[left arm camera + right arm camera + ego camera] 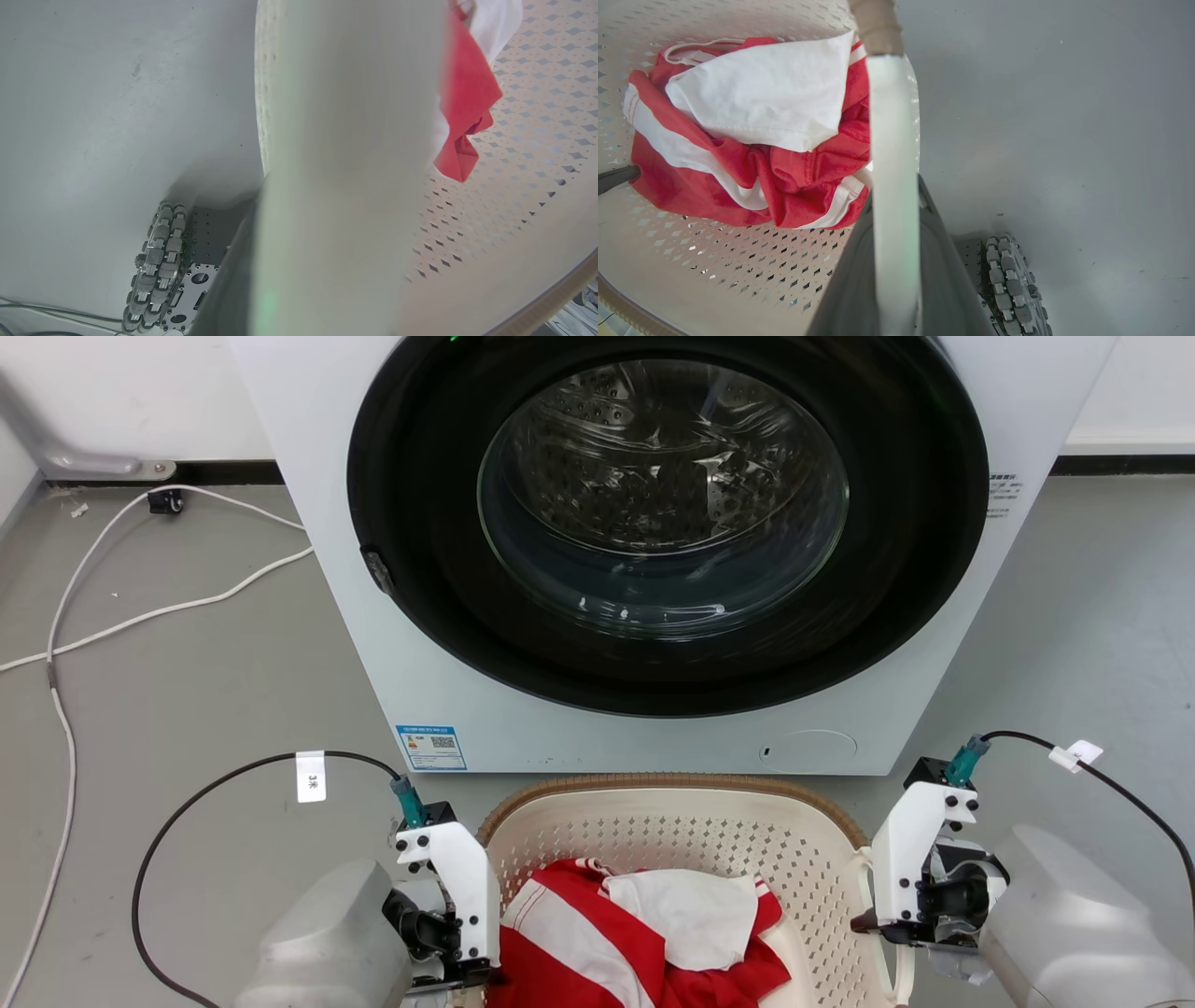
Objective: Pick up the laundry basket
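Note:
The cream laundry basket, perforated and brown-rimmed, stands low in the head view right in front of the washer, with red-and-white clothes inside. My left gripper is at its left side and my right gripper at its right side. In the right wrist view the white loop handle runs between the two dark fingers, which are shut on it. In the left wrist view a blurred pale band of the basket sits against a dark finger. Whether the basket has left the floor I cannot tell.
The white washer with its round glass door rises close behind the basket. White cables trail over the grey floor at the left. My base's roller wheel stands on the floor beside the basket.

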